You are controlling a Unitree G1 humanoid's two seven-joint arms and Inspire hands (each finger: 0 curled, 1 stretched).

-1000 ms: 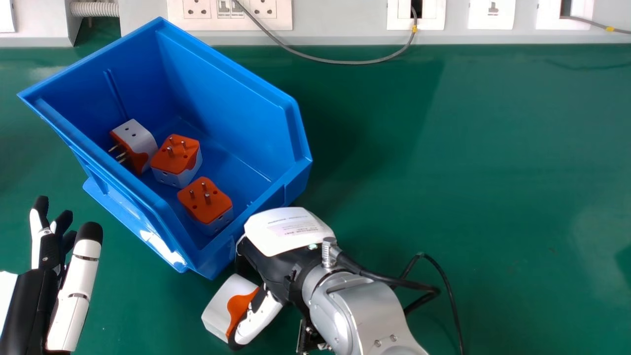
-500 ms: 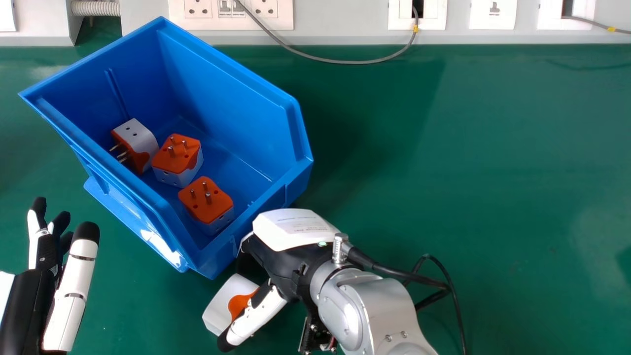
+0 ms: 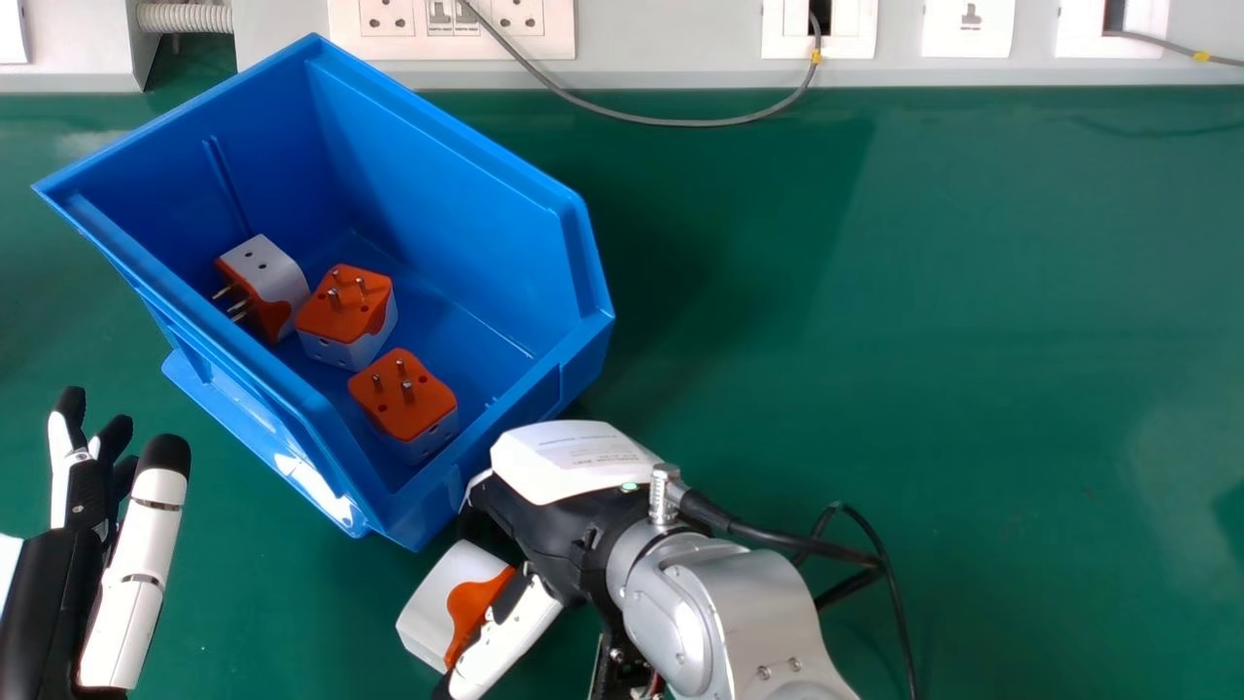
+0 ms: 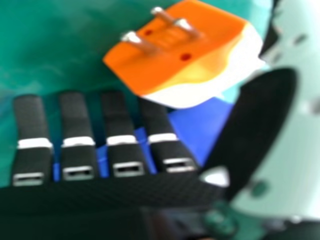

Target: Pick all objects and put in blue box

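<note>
- Can see right hand (image 3: 544, 530) just beside the near corner of blue box (image 3: 418, 194); in its own view, has fingers (image 4: 114, 107) straight and thumb (image 4: 265, 115) set apart from them, so well open.
- Cannot tell if touching loose plug adapter (image 3: 432, 603), as overlapped by the thumb; no grip to be made out.
- Find that adapter on green table (image 3: 923, 292), outside the box, tipped on its side with pins towards the hand.
- Can see left hand (image 3: 58, 583) left of the box, fingers straight, holding nothing.
- Count three more inside the box: left adapter (image 3: 277, 282), middle adapter (image 3: 360, 345) and near adapter (image 3: 403, 394).
- Must clear the near wall of the box to get inside from the loose one.
- Also note black cable (image 3: 758, 533) at the right wrist, and grey cable (image 3: 680, 122) looping below wall sockets (image 3: 452, 47).
- Can spot print on the right hand's white cover, too small to tell.
</note>
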